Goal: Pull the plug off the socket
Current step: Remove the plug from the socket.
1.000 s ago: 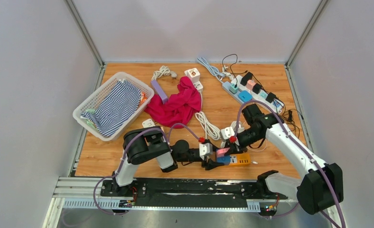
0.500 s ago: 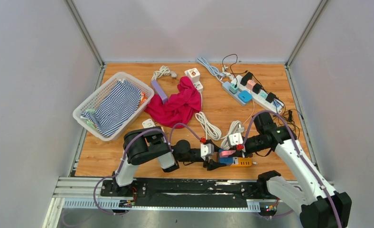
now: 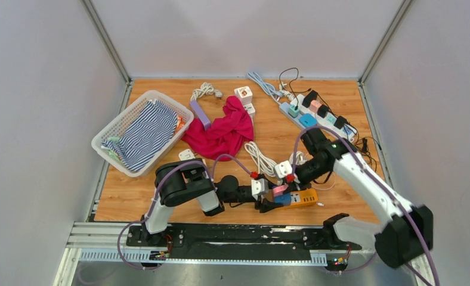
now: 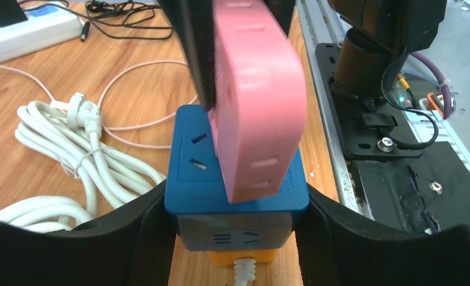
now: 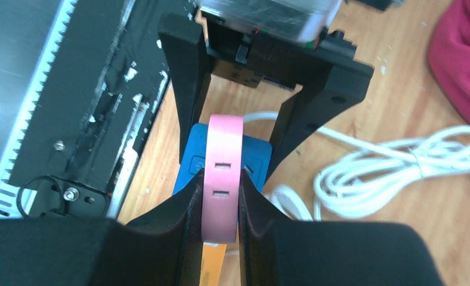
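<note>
Gripping the blue socket (image 4: 192, 156) by both sides with the left tool (image 4: 237, 205), half spread. Pinching the pink plug (image 5: 223, 143), upright against the socket's top, in the right tool (image 5: 220, 196), drawn narrow. Working at the table's (image 3: 131, 196) near edge, right of middle.

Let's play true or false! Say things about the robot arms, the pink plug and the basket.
The right arm's jaws pinch the pink plug. True.
The left arm's jaws grip the blue socket block by its sides. True.
The basket holds the red cloth. False: it holds a striped cloth; the red cloth lies outside it.
The pink plug lies far from the blue socket block. False: it stands on top of it.
</note>
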`<control>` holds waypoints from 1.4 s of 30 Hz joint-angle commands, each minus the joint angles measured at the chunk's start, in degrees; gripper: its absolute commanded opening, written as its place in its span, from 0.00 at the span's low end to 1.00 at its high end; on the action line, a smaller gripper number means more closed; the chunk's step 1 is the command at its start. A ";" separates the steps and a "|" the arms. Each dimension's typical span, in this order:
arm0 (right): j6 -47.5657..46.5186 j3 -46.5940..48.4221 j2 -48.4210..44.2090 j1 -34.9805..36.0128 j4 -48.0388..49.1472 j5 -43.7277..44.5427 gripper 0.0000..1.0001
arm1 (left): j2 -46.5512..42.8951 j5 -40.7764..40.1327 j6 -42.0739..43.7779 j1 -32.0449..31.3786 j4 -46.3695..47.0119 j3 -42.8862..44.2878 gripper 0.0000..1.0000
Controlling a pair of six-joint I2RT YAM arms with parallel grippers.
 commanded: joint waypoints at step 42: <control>-0.90 -3.20 -1.36 4.48 -9.30 -10.10 0.00 | 2.44 -2.70 0.97 1.51 0.00 -0.55 0.00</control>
